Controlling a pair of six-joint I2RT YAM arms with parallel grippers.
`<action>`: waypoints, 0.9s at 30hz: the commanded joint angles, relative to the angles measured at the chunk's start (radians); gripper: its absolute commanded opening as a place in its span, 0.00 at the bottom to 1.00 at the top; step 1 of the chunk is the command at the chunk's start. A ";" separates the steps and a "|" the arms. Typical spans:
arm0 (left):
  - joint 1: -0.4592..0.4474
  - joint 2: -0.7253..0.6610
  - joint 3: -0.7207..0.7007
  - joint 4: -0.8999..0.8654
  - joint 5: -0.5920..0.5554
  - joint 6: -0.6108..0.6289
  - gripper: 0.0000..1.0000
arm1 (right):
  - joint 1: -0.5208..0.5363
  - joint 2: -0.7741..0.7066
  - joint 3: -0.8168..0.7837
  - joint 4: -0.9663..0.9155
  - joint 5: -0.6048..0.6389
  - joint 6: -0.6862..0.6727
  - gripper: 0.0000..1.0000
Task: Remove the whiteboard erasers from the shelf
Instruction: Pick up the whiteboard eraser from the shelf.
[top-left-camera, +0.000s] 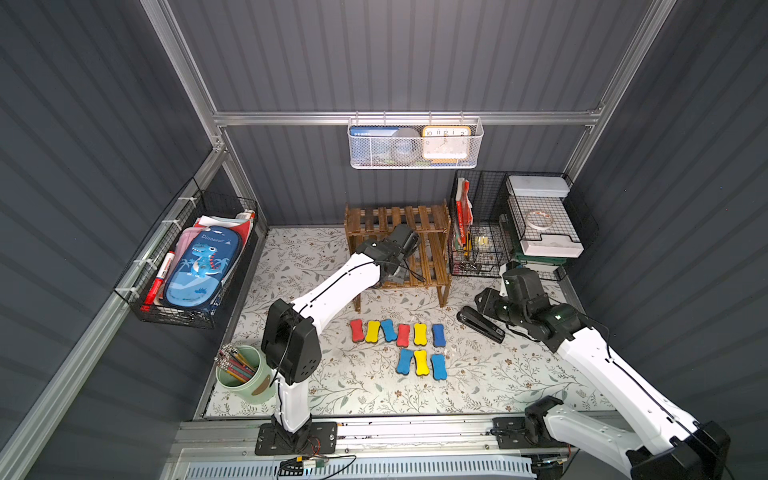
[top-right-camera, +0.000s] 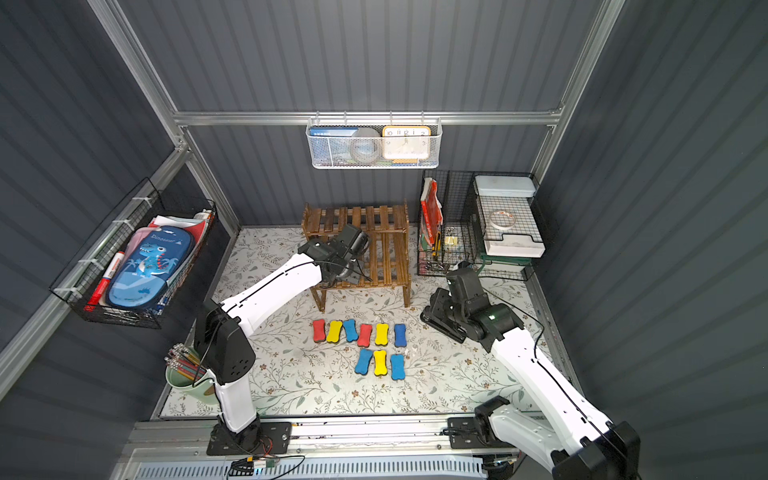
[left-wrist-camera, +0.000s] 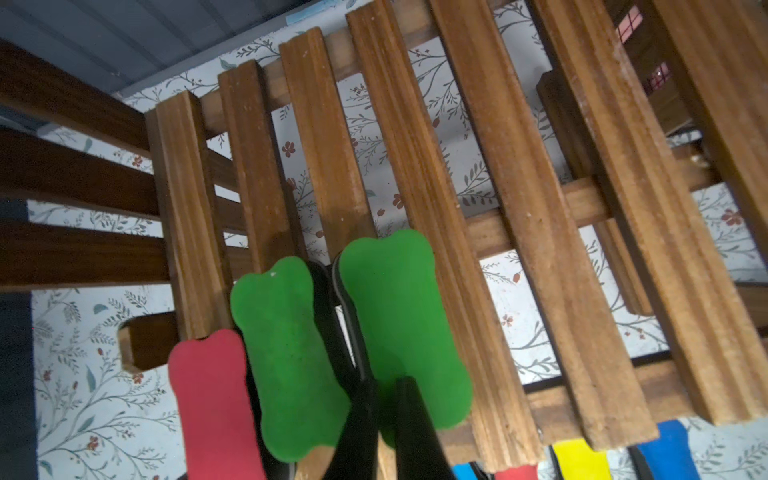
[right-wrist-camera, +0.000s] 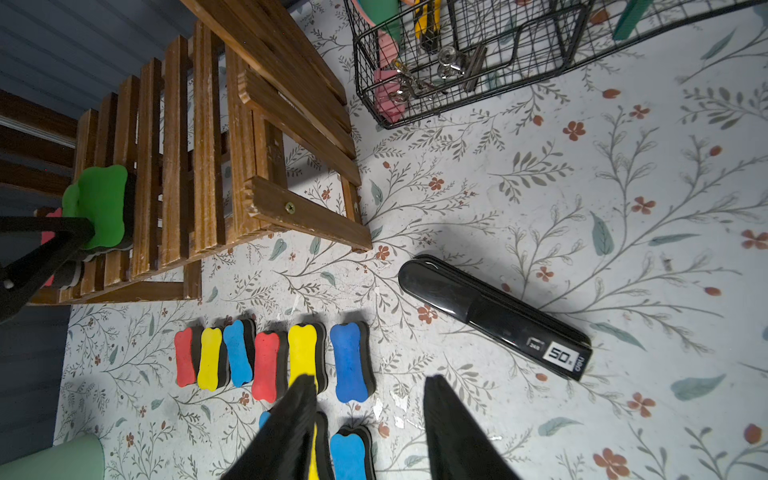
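lift straight up off the slats before swinging away, slowly, so the foam doesn't drag its green neighbour (left-wrist-camera: 286, 353) or the red eraser (left-wrist-camera: 212, 399) along. my left end effector (left-wrist-camera: 384, 384) looks clenched on the green eraser (left-wrist-camera: 401, 316), one finger on its felt back and one on its face, on the lower tier of the shelf (left-wrist-camera: 540, 216). my right end effector (right-wrist-camera: 370, 380) hangs released over the surface (right-wrist-camera: 540, 187), beside the erasers laid out (right-wrist-camera: 266, 365) there.
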 joint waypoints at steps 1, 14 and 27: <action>0.002 0.004 -0.035 0.007 0.026 -0.002 0.03 | -0.005 -0.010 -0.002 -0.006 0.016 -0.009 0.47; 0.003 -0.126 -0.125 0.156 0.061 -0.026 0.00 | -0.007 -0.007 0.001 -0.005 0.015 -0.007 0.47; 0.002 -0.288 -0.218 0.173 0.185 -0.089 0.00 | -0.010 -0.004 0.012 -0.006 0.016 -0.010 0.47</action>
